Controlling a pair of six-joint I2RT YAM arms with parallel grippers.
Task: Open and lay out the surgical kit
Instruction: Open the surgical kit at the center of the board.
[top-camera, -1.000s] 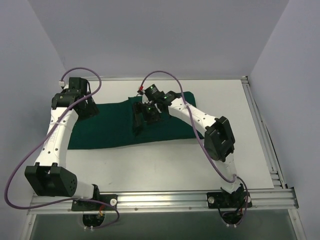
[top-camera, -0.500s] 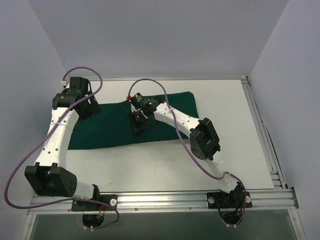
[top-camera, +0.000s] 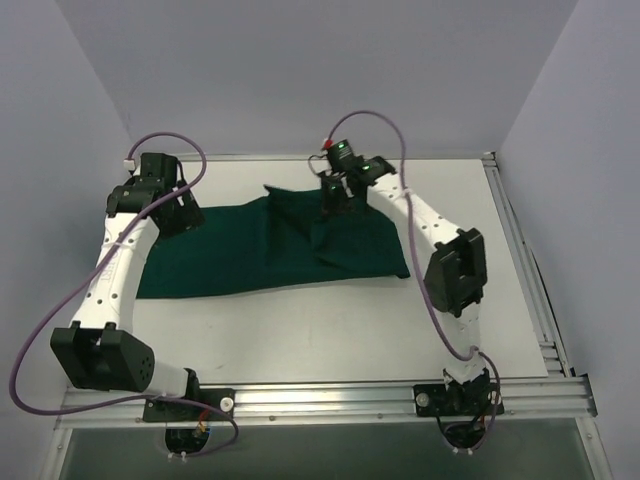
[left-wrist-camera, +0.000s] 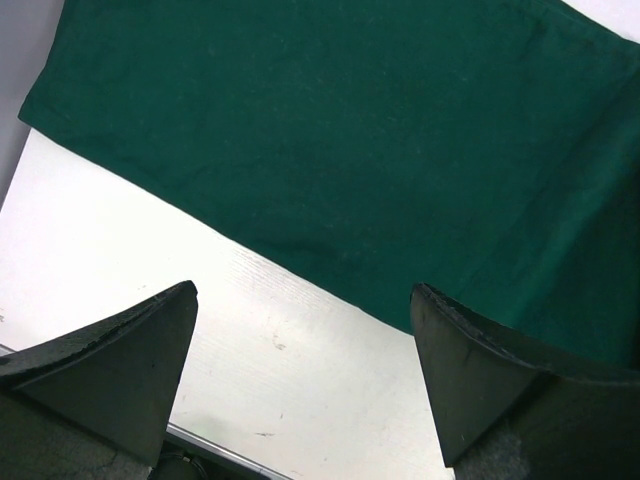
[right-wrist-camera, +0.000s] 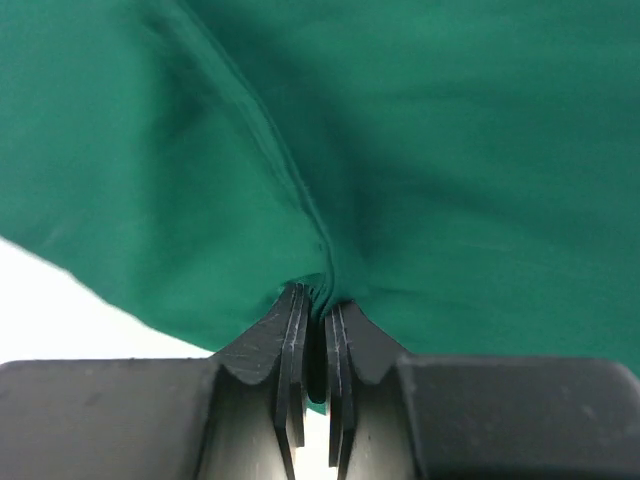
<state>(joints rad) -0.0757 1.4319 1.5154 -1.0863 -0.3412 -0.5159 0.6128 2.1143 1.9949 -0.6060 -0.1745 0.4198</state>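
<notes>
A dark green cloth (top-camera: 240, 250) is seen spread across the middle of a white table (top-camera: 330, 330), stretching from near the left edge to right of centre, in the overhead view. The right gripper (top-camera: 333, 198) is positioned at the far edge of the cloth, right of its middle, and a ridge of fabric is drawn up to it, with creases running from that spot toward the near hem. From the right wrist camera, the right gripper (right-wrist-camera: 315, 305) is shown pressed almost together, a thin fold of the cloth (right-wrist-camera: 450, 150) being pinched between its two black fingers (right-wrist-camera: 290, 340) and a seam running down into the grip. The left gripper (top-camera: 172, 212) is held over the far left corner of the cloth, close to the table's left side. In the left wrist view, that gripper (left-wrist-camera: 305, 300) is seen spread wide, its dark fingers (left-wrist-camera: 120, 370) set well apart, with nothing gripped between them; below them the straight hem of the cloth (left-wrist-camera: 350, 130) is crossed diagonally against the bare table (left-wrist-camera: 250, 340). Whether anything is wrapped under the cloth cannot be told. Purple cables (top-camera: 375, 120) are looped above both arms, and a metal rail (top-camera: 330, 400) is fixed along the near edge of the table.
</notes>
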